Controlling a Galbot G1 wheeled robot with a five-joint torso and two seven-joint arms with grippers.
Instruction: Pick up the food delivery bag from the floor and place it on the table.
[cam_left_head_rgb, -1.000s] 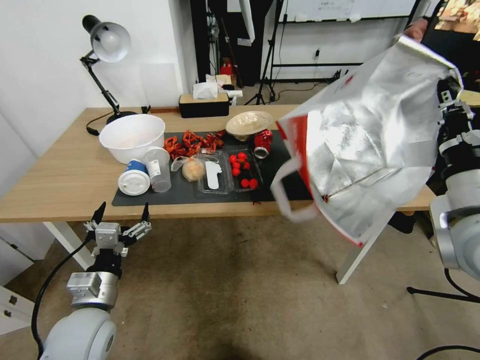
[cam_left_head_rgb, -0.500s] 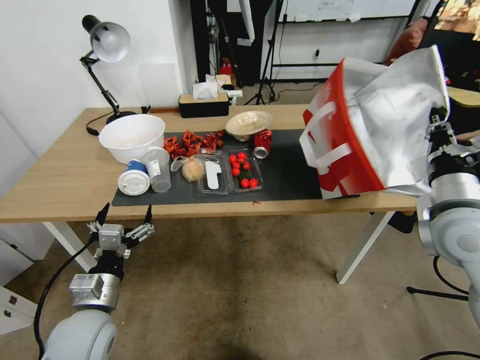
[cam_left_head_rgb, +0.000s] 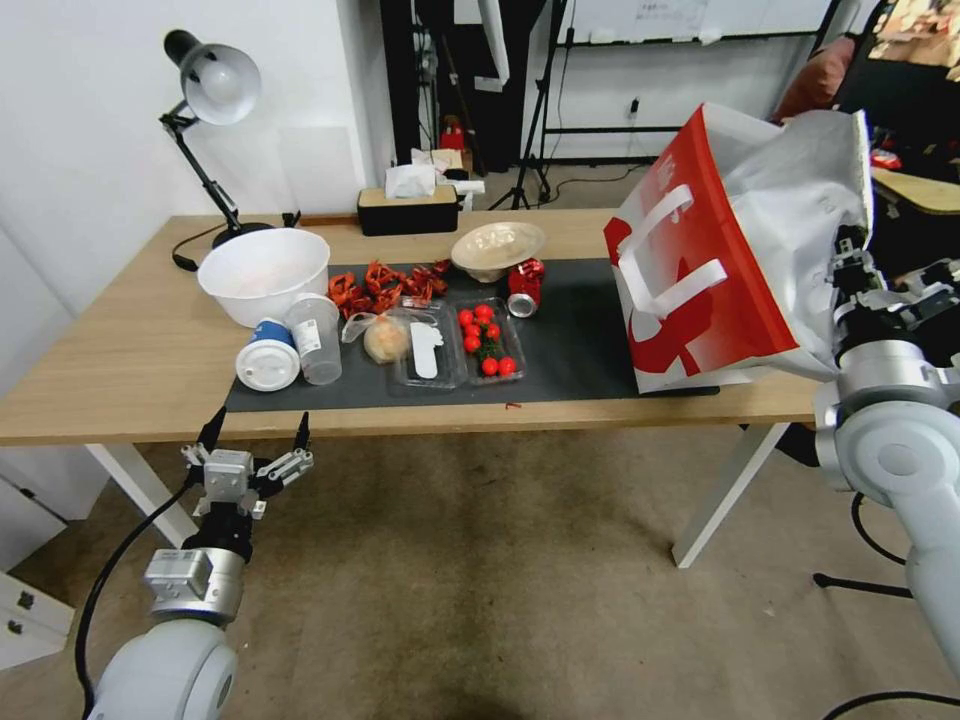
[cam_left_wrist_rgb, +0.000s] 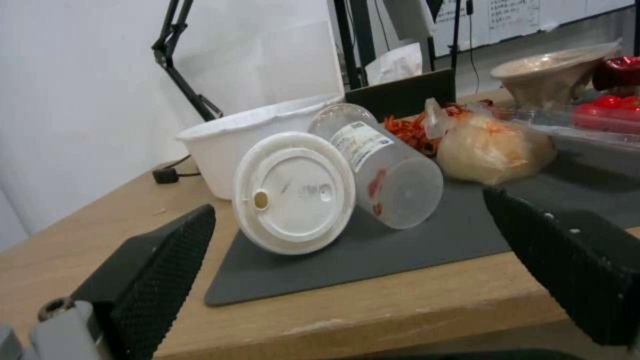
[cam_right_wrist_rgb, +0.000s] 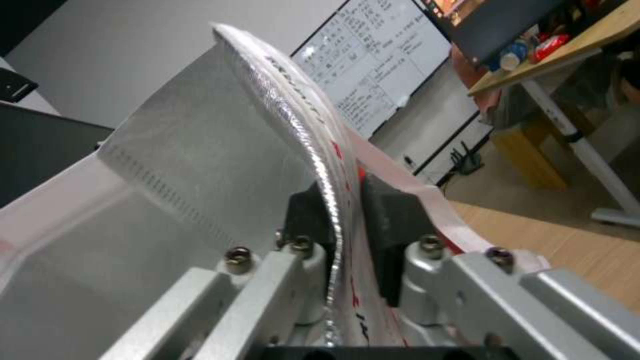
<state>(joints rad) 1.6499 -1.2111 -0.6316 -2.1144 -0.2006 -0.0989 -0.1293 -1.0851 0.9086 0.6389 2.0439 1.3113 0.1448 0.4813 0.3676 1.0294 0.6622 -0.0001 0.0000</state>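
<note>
The food delivery bag (cam_left_head_rgb: 700, 300) rests on the right end of the table (cam_left_head_rgb: 110, 350), leaning a little, its red side panel and white strap handles facing me. My right gripper (cam_left_head_rgb: 852, 270) is behind the bag's right side, shut on its upper wall. In the right wrist view the black pads (cam_right_wrist_rgb: 387, 210) of the right gripper (cam_right_wrist_rgb: 343, 210) pinch the bag's foil-lined edge (cam_right_wrist_rgb: 200, 175). My left gripper (cam_left_head_rgb: 255, 440) hangs open just below the table's front edge, over the floor (cam_left_head_rgb: 480, 580). In the left wrist view the left gripper (cam_left_wrist_rgb: 353, 270) holds nothing.
A dark mat (cam_left_head_rgb: 570, 340) carries a white bowl (cam_left_head_rgb: 264, 272), two tipped cups (cam_left_head_rgb: 300, 350), a tomato tray (cam_left_head_rgb: 487, 340), a red can (cam_left_head_rgb: 524, 285) and a beige bowl (cam_left_head_rgb: 498, 248). A desk lamp (cam_left_head_rgb: 215, 85) and tissue box (cam_left_head_rgb: 408, 210) stand at the back.
The bag swung from tilted in the air, foil inside toward me, down onto the table's right end with its red side facing me. The right arm lowered with it. The left arm barely moved.
</note>
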